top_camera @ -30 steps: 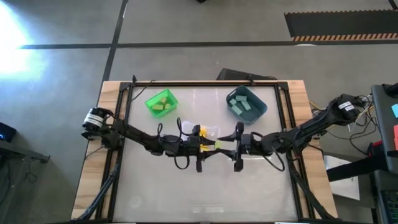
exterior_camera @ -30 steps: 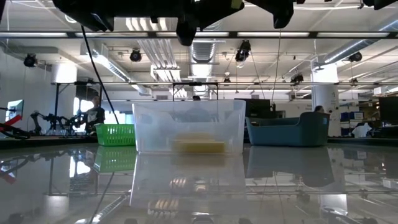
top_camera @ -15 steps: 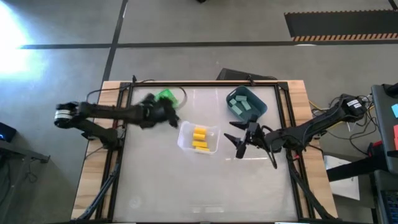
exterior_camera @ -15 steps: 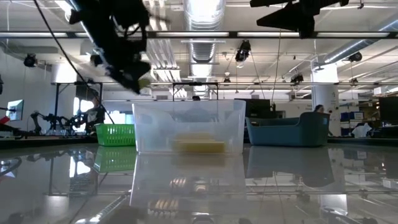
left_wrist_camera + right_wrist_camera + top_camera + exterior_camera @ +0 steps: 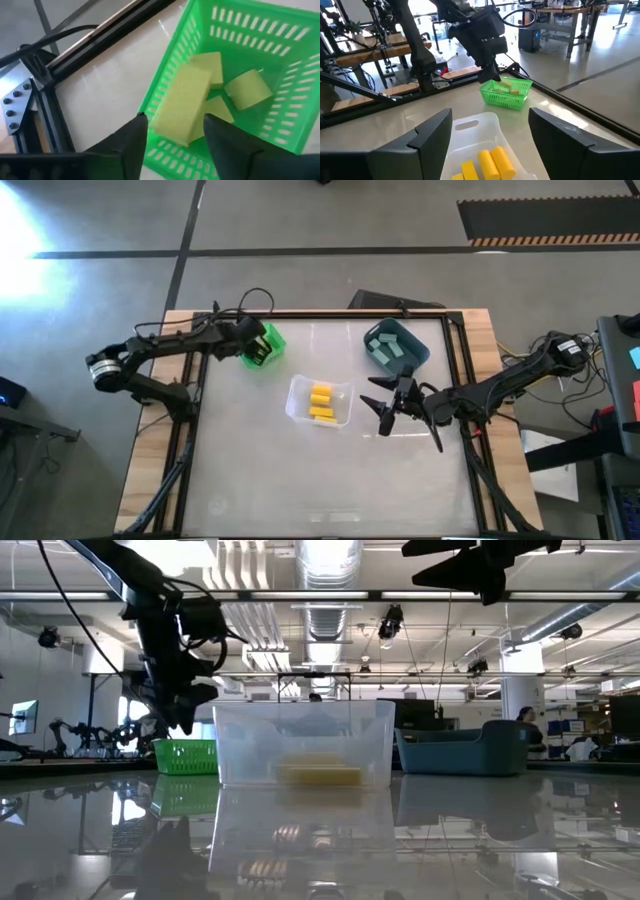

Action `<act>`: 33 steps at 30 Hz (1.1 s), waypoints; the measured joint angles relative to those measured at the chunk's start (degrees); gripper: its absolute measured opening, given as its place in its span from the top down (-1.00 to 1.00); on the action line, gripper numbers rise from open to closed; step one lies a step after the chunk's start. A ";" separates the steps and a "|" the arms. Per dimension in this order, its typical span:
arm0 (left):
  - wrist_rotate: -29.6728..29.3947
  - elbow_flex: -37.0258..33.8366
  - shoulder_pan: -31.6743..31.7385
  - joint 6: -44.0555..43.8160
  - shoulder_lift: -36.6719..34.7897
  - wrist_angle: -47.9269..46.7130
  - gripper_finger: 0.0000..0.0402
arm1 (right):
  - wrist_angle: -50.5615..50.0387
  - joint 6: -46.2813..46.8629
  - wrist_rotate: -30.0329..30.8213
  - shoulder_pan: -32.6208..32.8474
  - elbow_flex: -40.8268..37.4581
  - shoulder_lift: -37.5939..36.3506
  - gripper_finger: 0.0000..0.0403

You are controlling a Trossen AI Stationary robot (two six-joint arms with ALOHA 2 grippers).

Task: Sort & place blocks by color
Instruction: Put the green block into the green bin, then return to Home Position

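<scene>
My left gripper [image 5: 252, 345] hangs over the bright green bin [image 5: 272, 340] at the table's far left, opening to let go of a light green block [image 5: 182, 97]. Three more light green blocks [image 5: 247, 89] lie on the bin's floor [image 5: 300, 85]. My right gripper [image 5: 385, 415] hovers open above the table, right of the clear bin [image 5: 297, 405], touching nothing. Yellow blocks [image 5: 320, 402] lie in the clear bin. Pale teal blocks [image 5: 385, 345] lie in the dark blue-grey bin [image 5: 412, 352]. The low view shows the left gripper [image 5: 183, 720] just above the green bin [image 5: 185, 755]. My left gripper lets go of the light green block at its nearer end [image 5: 175, 132], one finger [image 5: 135, 137] beside each long side, coming from above and pointing down. The block is being let go over the green bin's near-left corner, above the blocks inside.
The three bins stand in the table's far half: green at the left, clear in the middle, blue-grey at the right. A black frame rail [image 5: 200, 370] runs along the table's left edge beside the green bin. The glossy near half of the table [image 5: 320, 480] is bare.
My left gripper has travelled from the clear bin at the table's middle toward the far left edge, carrying the light green block, and has come down over the green bin. My right gripper has tipped and drawn slightly back from the clear bin, then kept still.
</scene>
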 joint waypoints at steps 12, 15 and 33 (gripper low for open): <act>3.85 0.10 -3.04 -0.42 -2.78 -0.16 0.04 | -3.85 -0.97 -0.53 0.04 -0.20 0.47 -0.23; 3.85 0.07 -6.62 -0.43 -5.24 -0.15 0.04 | -4.34 -3.34 -1.14 0.15 -1.02 0.83 -0.19; 4.22 -13.08 -45.66 13.59 -30.62 20.52 0.18 | 9.47 -18.08 -8.01 0.00 -18.33 -13.71 0.04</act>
